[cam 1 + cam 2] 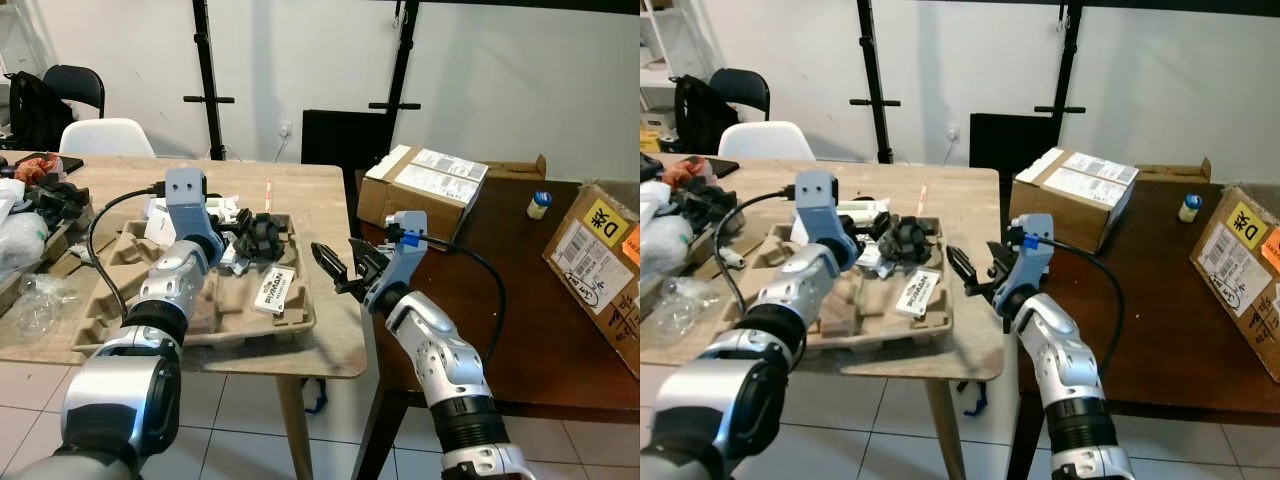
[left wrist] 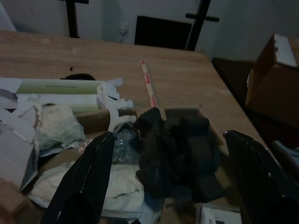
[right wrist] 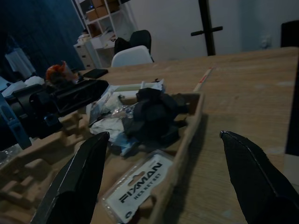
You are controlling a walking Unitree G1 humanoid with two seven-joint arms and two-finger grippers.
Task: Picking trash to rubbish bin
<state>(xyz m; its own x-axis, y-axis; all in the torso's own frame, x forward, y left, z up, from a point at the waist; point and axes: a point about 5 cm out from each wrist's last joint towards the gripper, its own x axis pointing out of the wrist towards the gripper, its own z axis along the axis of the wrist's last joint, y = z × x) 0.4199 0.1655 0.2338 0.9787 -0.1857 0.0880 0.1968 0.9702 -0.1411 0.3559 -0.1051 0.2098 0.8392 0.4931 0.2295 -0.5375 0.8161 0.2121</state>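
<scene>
- Head view: left gripper (image 1: 232,222) open over moulded brown pulp tray (image 1: 300,318) on light wood table (image 1: 310,195); crumpled black trash wad (image 1: 262,236) just beside fingertips.
- Right gripper (image 1: 338,268) open at table edge.
- L wrist view: wad between spread fingers (image 2: 88,179).
- R wrist view: white FIXMAN packet (image 3: 140,184) in tray.

Left tool's (image 1: 236,226) fingertips hide among tray (image 1: 300,325) trash — right box (image 1: 600,265) cut off.

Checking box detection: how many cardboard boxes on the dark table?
2. One cardboard box sits at the dark table's far-left corner, by the wooden table. The other box is at the right edge, cut off by the frame. More may lie out of view.
</scene>
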